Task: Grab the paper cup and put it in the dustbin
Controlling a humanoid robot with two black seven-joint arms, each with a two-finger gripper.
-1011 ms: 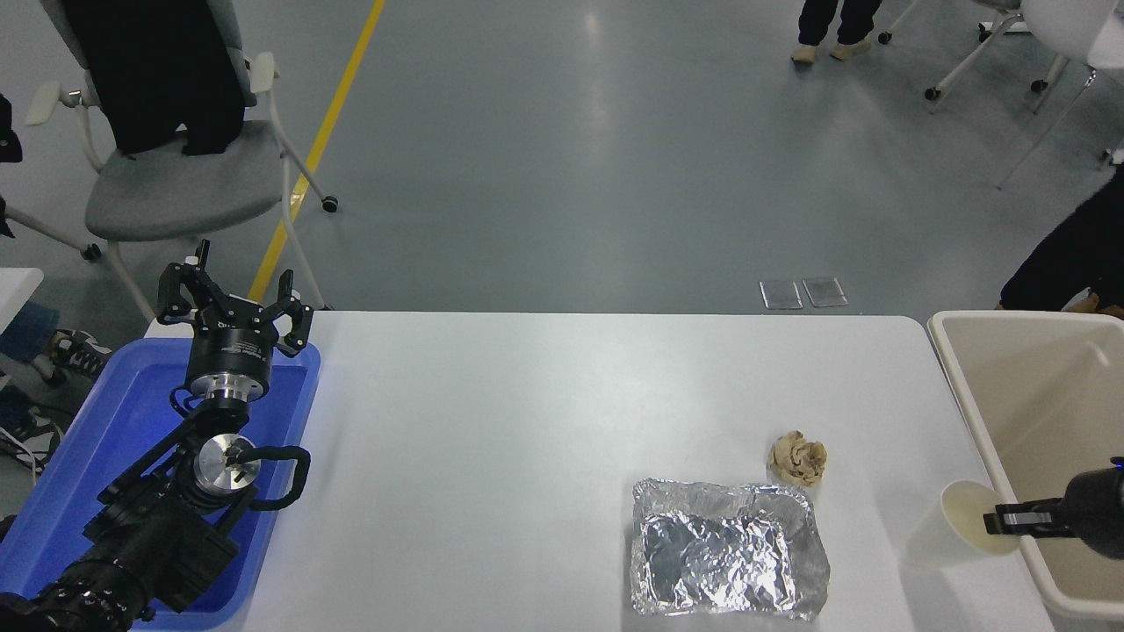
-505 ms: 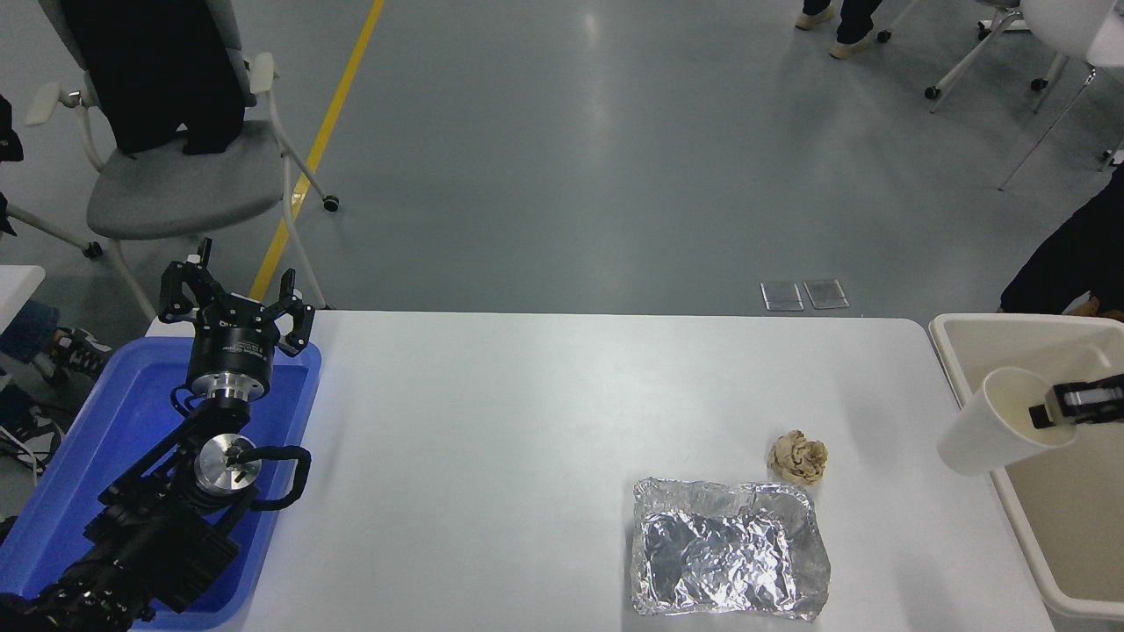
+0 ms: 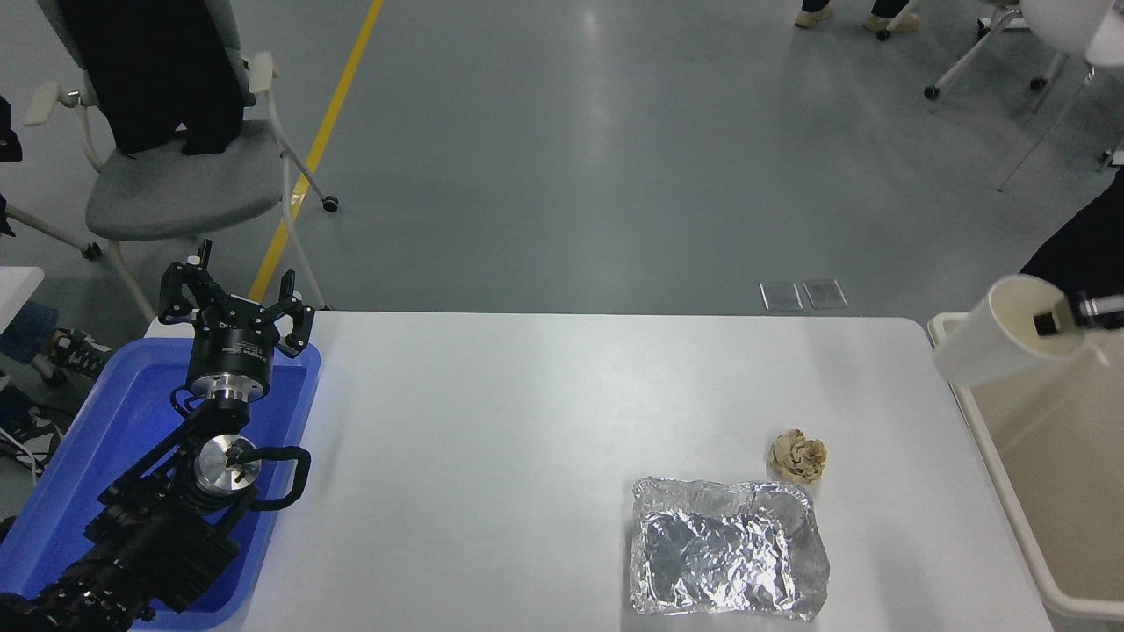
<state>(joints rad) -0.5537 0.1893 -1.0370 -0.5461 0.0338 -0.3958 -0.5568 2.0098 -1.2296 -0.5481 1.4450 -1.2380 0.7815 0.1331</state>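
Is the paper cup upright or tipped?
Tipped: the paper cup, held by the right claw, shows its cream mouth sideways above the dustbin rim.

Looks like a lab or open office space. Grey shiny floor (image 3: 571,175) with a yellow line (image 3: 325,132), wheeled chairs (image 3: 167,167) around.

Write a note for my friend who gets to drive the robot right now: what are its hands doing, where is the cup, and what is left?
Right gripper: shut on the paper cup, one finger inside the rim, cup lifted and tipped on its side over the far-left corner of the dustbin.
Left gripper: open, parked over the blue tray.
Done: cup is picked up, off the table.
Left: carry it further over the bin's opening and let go.
The paper ball and foil tray lie on the table.
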